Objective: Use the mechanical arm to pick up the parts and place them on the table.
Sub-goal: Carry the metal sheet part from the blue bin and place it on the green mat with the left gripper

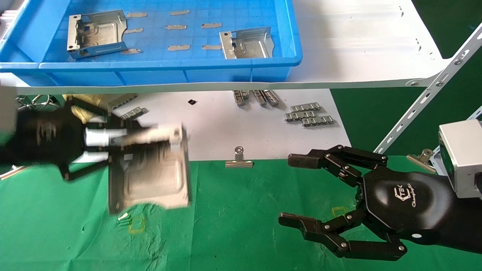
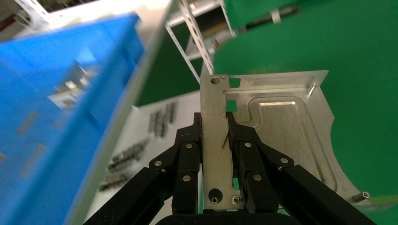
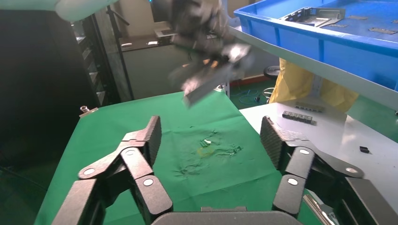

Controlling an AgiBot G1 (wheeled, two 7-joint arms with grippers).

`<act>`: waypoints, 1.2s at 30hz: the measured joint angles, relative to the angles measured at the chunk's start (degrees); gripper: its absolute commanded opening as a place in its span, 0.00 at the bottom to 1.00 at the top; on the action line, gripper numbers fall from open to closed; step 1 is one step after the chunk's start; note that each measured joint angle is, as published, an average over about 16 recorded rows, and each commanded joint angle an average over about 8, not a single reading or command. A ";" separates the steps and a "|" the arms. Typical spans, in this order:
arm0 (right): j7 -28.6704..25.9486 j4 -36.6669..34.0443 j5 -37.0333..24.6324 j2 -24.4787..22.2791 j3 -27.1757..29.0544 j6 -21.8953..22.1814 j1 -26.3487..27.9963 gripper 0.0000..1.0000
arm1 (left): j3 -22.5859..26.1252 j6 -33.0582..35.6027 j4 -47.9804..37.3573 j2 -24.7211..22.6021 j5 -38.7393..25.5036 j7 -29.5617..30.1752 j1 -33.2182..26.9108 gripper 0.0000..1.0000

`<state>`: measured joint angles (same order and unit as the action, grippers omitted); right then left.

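Observation:
My left gripper (image 1: 113, 145) is shut on the side wall of a silvery bracket (image 1: 150, 171) and holds it in the air over the green cloth table (image 1: 233, 226), near the white sheet's edge. In the left wrist view the fingers (image 2: 190, 145) pinch the bracket's upturned wall (image 2: 216, 140), and its ribbed plate (image 2: 286, 126) hangs over the green cloth. Two more brackets lie in the blue tray (image 1: 22, 41), one at the left (image 1: 97, 33) and one at the right (image 1: 246, 42). My right gripper (image 1: 292, 188) is open and empty over the cloth at the right; the right wrist view (image 3: 209, 136) shows it too.
Grey link strips (image 1: 308, 113) and a small black bit (image 1: 192, 101) lie on the white sheet (image 1: 218, 124). A binder clip (image 1: 239, 160) sits at the sheet's front edge. Yellow squares (image 1: 136, 224) mark the cloth. A white slotted frame bar (image 1: 425, 98) slants at the right.

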<state>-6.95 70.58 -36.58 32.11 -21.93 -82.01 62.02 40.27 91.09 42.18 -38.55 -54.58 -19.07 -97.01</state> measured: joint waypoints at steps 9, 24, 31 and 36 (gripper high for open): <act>0.00 0.00 0.00 0.00 0.00 0.00 0.00 1.00 | 6.57 -1.45 -8.64 -1.20 -5.78 -12.30 2.33 0.00; 0.00 0.00 0.00 0.00 0.00 0.00 0.00 1.00 | 11.65 -4.30 -27.78 -8.94 -14.13 -22.87 0.40 0.94; 0.00 0.00 0.00 0.00 0.00 0.00 0.00 1.00 | 12.31 -4.16 -32.36 -11.24 -15.21 -24.76 -0.76 1.00; 0.00 0.00 0.00 0.00 0.00 0.00 0.00 1.00 | 12.03 -3.17 -35.24 -12.04 -14.72 -24.42 -1.48 1.00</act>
<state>-6.94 70.58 -36.58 32.11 -21.93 -82.01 62.02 52.30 87.92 6.94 -50.60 -69.30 -43.48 -98.50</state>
